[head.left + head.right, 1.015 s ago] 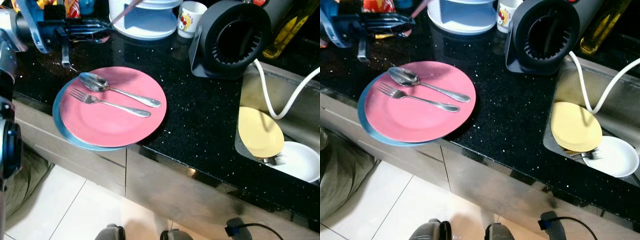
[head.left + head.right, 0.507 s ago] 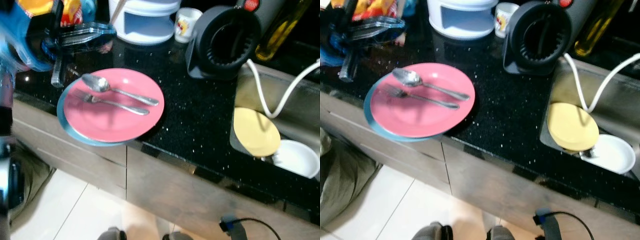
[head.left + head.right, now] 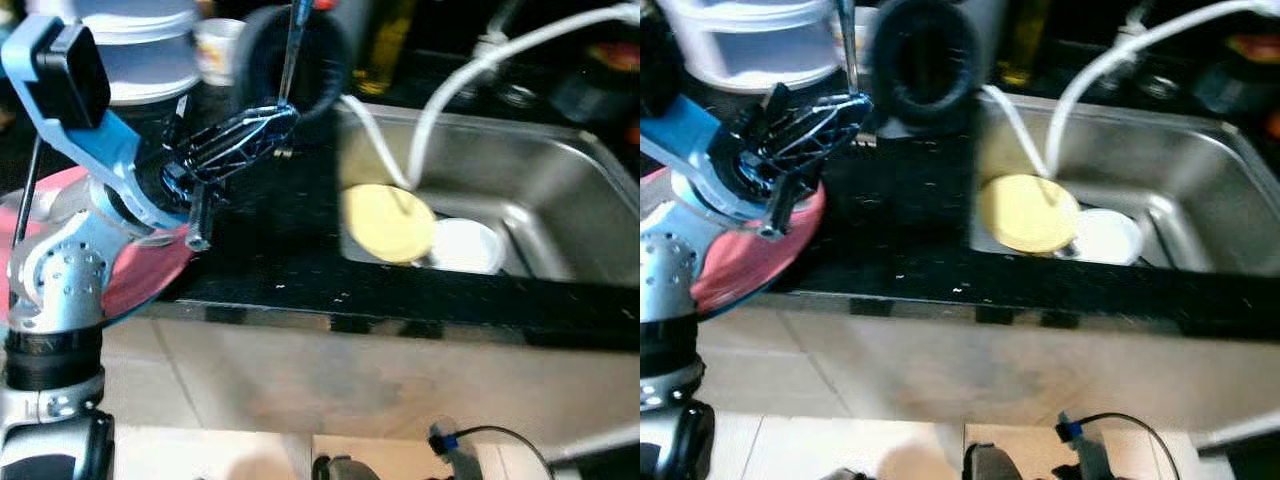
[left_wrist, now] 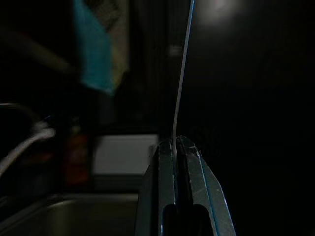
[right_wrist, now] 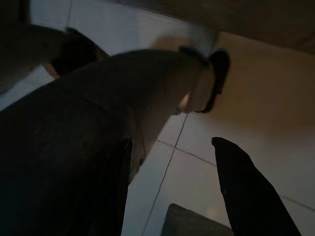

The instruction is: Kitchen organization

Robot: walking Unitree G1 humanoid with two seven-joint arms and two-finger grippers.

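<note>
While the pink plate (image 3: 150, 270) sits at frame left on the black counter (image 3: 270, 250), left gripper (image 3: 275, 118) hovers upper-centre, fingers pinched tight on a thin utensil handle (image 3: 290, 50). Sink (image 3: 540, 190) w/ yellow plate (image 3: 388, 222) & white dish (image 3: 468, 245) lies centre-right. Right gripper (image 5: 172, 147) hangs idle, fingers spread apart, holding nothing.

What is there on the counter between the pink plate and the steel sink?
In the left eye view, only bare black speckled countertop lies between the pink plate and the steel sink; the left gripper hovers above it.
</note>
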